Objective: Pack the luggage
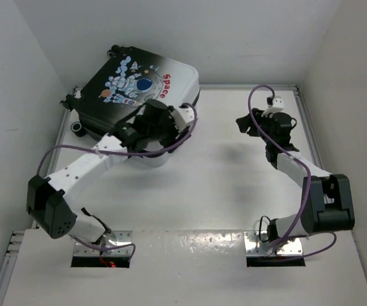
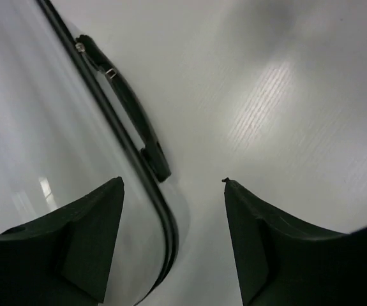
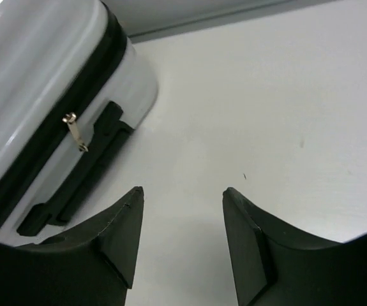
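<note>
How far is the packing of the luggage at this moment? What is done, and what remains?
Done, it seems: the luggage lies shut, its zip pull on the closed seam; its contents cannot be seen. In hand: the left gripper hangs open over the edge by the side handle; the right gripper is open, holding nothing. Left: no loose things are in view, so probably little.

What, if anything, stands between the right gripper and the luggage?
Nothing visible does: only table surface lies between the open right gripper and the luggage, whose side handle faces it.
</note>
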You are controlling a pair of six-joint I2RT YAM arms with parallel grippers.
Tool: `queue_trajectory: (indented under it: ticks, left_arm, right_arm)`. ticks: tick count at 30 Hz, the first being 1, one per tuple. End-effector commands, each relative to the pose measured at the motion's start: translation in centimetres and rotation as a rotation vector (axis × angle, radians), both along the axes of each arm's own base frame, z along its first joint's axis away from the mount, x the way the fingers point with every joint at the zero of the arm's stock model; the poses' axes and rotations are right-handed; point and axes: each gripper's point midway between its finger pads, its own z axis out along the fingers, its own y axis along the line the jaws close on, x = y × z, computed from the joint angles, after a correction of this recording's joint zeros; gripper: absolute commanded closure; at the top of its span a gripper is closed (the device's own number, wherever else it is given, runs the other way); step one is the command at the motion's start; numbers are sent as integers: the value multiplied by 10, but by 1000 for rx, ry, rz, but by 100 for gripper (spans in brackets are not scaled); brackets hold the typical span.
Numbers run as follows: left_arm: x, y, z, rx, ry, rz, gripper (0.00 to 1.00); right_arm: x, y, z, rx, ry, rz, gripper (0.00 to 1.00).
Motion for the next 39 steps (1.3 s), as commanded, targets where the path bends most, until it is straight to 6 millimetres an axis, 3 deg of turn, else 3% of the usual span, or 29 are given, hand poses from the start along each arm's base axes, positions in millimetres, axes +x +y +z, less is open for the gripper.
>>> queue_trajectory:
  ticks: [1, 2, 3, 4, 5, 7, 8, 10, 15, 21, 22, 23, 24, 25, 27, 28, 30, 31, 34, 36, 39]
  left_arm:
    - [8, -23, -45, 48, 54, 159, 33]
    - [17, -22, -51, 78, 30, 239, 33]
    - [20, -32, -54, 78, 21, 270, 33]
    - [26, -40, -76, 96, 52, 313, 33]
    - [30, -43, -84, 111, 55, 335, 33]
    - [47, -49, -84, 123, 2, 431, 29]
    - [53, -52, -105, 142, 28, 467, 28]
    - [71, -54, -105, 94, 10, 558, 25]
    - [105, -46, -135, 100, -103, 807, 18]
    - [129, -51, -149, 132, -223, 823, 18]
    - [138, -59, -139, 96, -248, 820, 18]
    - [145, -57, -149, 117, -244, 818, 18]
    - [155, -53, -144, 124, -264, 819, 17]
    - [165, -65, -131, 66, -296, 802, 17]
    - [180, -66, -116, 94, -368, 755, 16]
    - [184, -79, -98, 44, -422, 732, 14]
    - [175, -105, -79, 70, -493, 610, 12]
    - [166, -122, -53, 18, -533, 527, 12]
    - [121, -156, -35, -42, -637, 314, 10]
    - [95, -170, -32, -41, -679, 237, 8]
    - [70, -166, -39, 8, -748, 170, 8]
  right_arm:
    - [-14, -14, -12, -46, 46, -22, 47]
    - [-17, -19, -15, -47, 52, -27, 47]
    - [-19, -20, -14, -46, 51, -27, 47]
    - [-24, -18, -10, -43, 38, -14, 47]
    - [-28, -18, -14, -46, 45, -7, 47]
    - [-34, -17, -15, -42, 55, -3, 47]
    - [-35, -27, -13, -39, 50, -26, 47]
    - [-41, -29, -18, -39, 69, -24, 47]
    - [-53, -37, -16, -25, 66, -39, 47]
    - [-68, -47, -20, -31, 79, -43, 47]
    - [-69, -49, -20, -33, 76, -47, 47]
    - [-71, -50, -21, -33, 83, -47, 47]
    - [-74, -51, -22, -30, 84, -44, 47]
    - [-75, -52, -23, -28, 87, -47, 47]
    - [-78, -52, -23, -25, 85, -44, 47]
    - [-78, -52, -25, -23, 92, -45, 47]
    - [-79, -50, -26, -14, 96, -36, 47]
    - [-80, -50, -27, -12, 99, -38, 47]
    - [-81, -48, -29, 0, 108, -31, 47]
    - [-82, -48, -30, 5, 111, -34, 47]
    - [-84, -48, -36, 6, 125, -37, 47]
